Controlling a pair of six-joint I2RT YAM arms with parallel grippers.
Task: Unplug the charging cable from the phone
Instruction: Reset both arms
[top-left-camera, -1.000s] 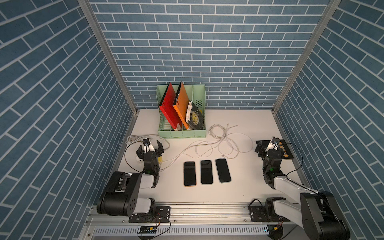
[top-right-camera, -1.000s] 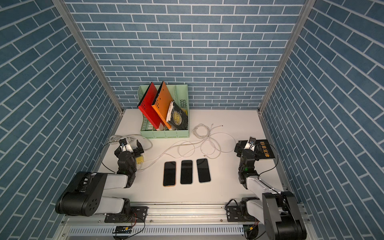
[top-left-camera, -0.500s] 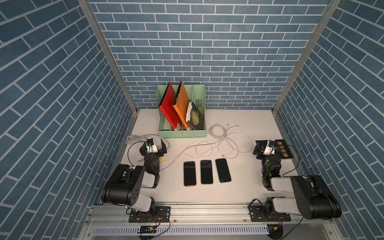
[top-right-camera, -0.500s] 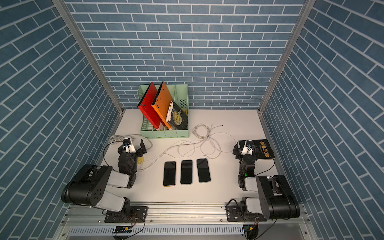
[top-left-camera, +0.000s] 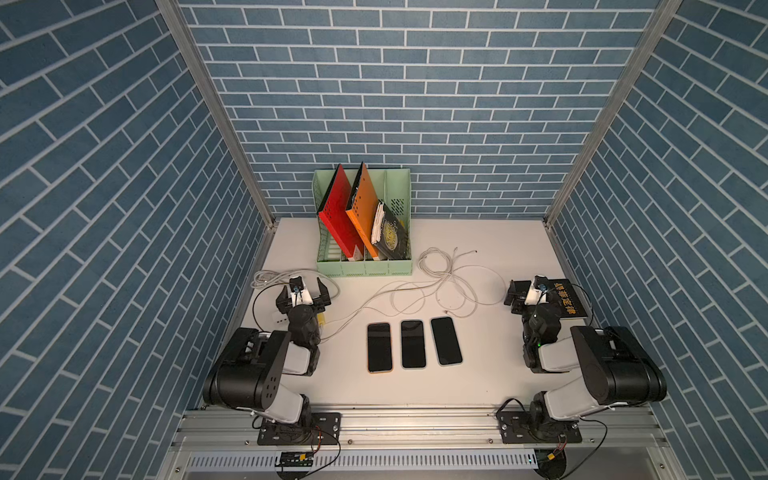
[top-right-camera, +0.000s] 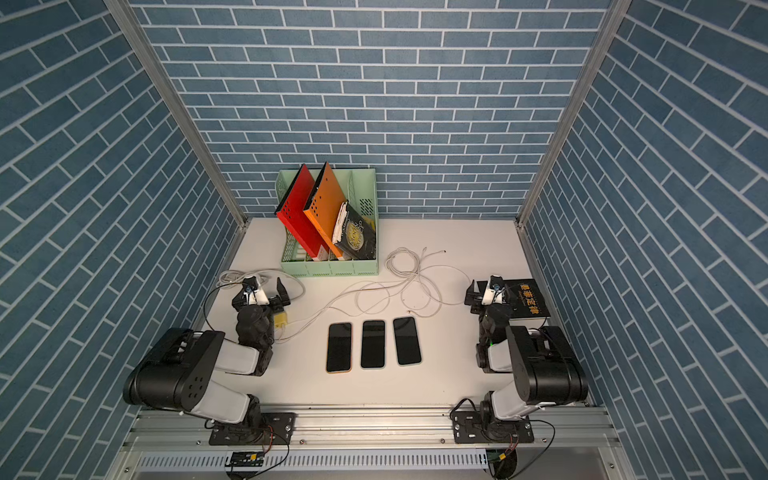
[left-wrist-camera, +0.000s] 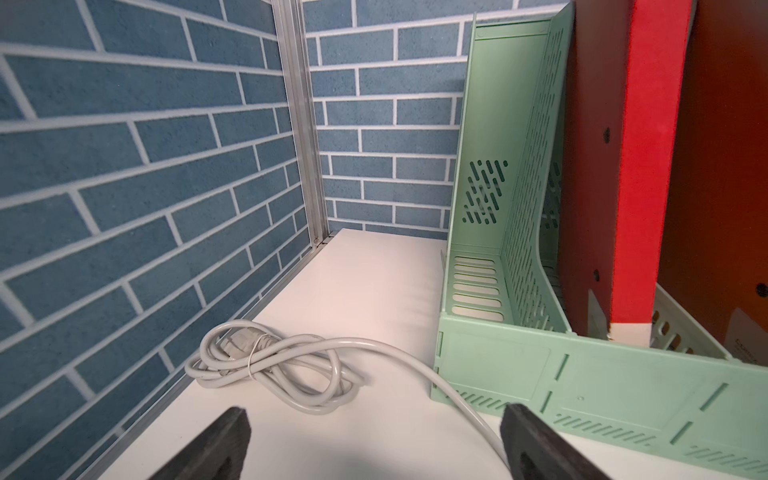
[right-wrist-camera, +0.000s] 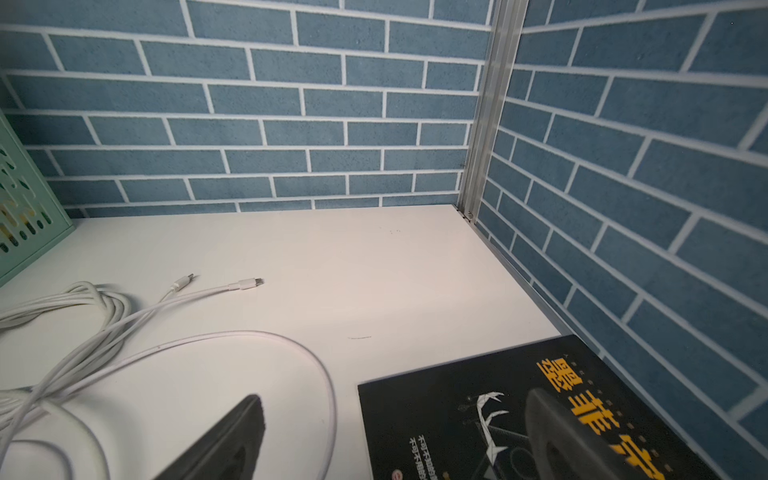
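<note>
Charging cable (right-wrist-camera: 245, 332): white, loosely tangled

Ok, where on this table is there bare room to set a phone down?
Two bare patches: the strip of table along the near edge, in front of the three phones, and the back right corner, bordered by rack, black book and walls. Crowded: white cables between rack and phones, grey cord at the left edge.

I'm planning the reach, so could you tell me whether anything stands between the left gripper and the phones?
Nothing upright; only a small yellow block and thin white cable lie between the left gripper and the nearest phone.
</note>
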